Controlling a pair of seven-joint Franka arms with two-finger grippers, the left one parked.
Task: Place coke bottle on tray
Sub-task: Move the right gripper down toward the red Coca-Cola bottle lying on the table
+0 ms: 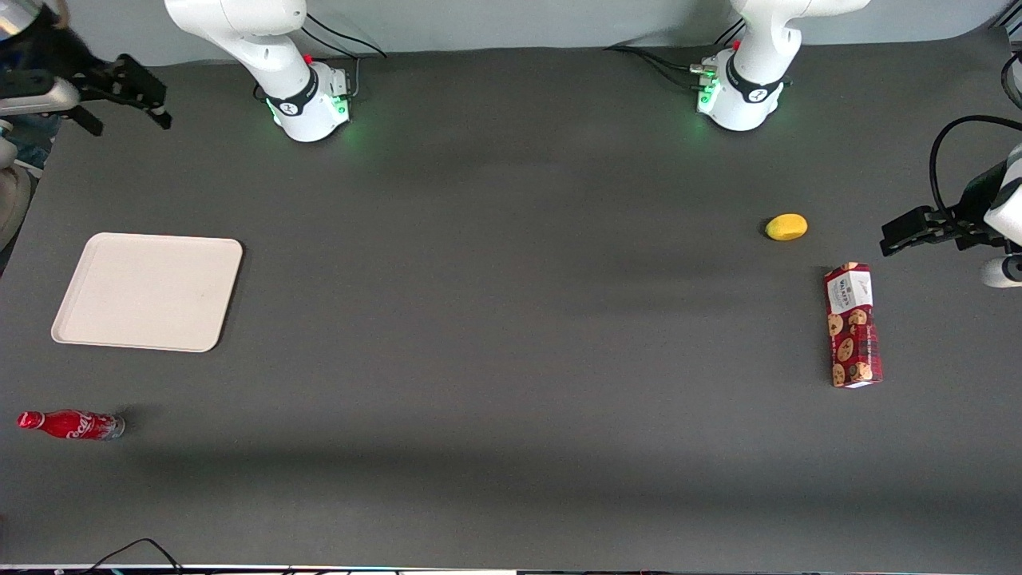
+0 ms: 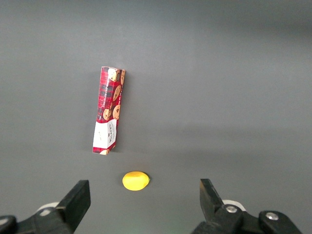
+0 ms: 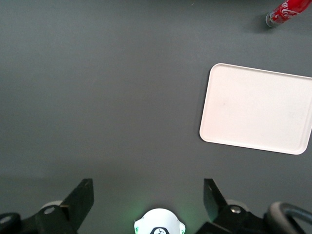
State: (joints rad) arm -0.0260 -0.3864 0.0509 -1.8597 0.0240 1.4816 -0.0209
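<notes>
The coke bottle [image 1: 72, 424] lies on its side on the dark table near the working arm's end, nearer to the front camera than the tray [image 1: 148, 291]. The tray is off-white, flat and bare. My right gripper [image 1: 128, 118] hangs high above the table's edge, farther from the front camera than the tray and well apart from both. It is open and holds nothing. In the right wrist view the gripper [image 3: 147, 195] shows spread fingers over bare table, with the tray [image 3: 257, 108] and the bottle [image 3: 287, 10] both in view.
A red cookie box [image 1: 853, 325] and a small yellow fruit [image 1: 786, 227] lie toward the parked arm's end; they also show in the left wrist view, the box [image 2: 109, 111] and the fruit [image 2: 135, 181]. The working arm's base [image 1: 307, 100] stands at the table's back edge.
</notes>
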